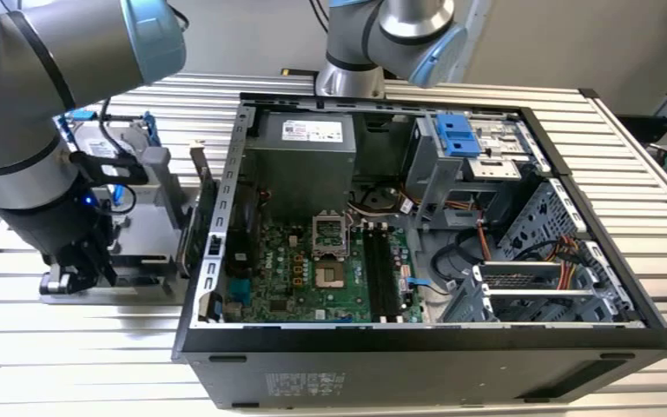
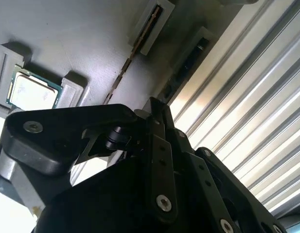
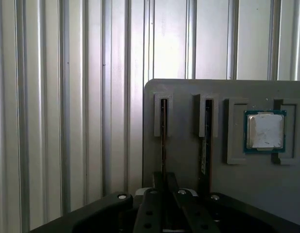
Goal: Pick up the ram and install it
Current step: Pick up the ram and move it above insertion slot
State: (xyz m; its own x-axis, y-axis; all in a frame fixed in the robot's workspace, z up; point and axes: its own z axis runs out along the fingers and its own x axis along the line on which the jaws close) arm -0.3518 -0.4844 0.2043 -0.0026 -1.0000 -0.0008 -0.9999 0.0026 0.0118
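Ram [image 3: 163,141] sits in a gray holder [image 3: 184,170] at the case's [image 1: 426,365] 9 o'clock, end effector [image 3: 164,182] over it. We can't tell if it's gripping.

The arm [image 1: 27,148] is made of thick, round silver-grey tubes joined by bulging housings with pale blue caps [image 1: 154,35], and a thin black band rings one tube. Its lower section is matt black, with a small blue light [image 1: 87,201] glowing on it and black cables [image 1: 111,187] looping alongside. In both wrist views the end effector [image 3: 164,187] is black, built from flat, angular link plates that overlap and are pinned with round silver screws [image 2: 164,203].
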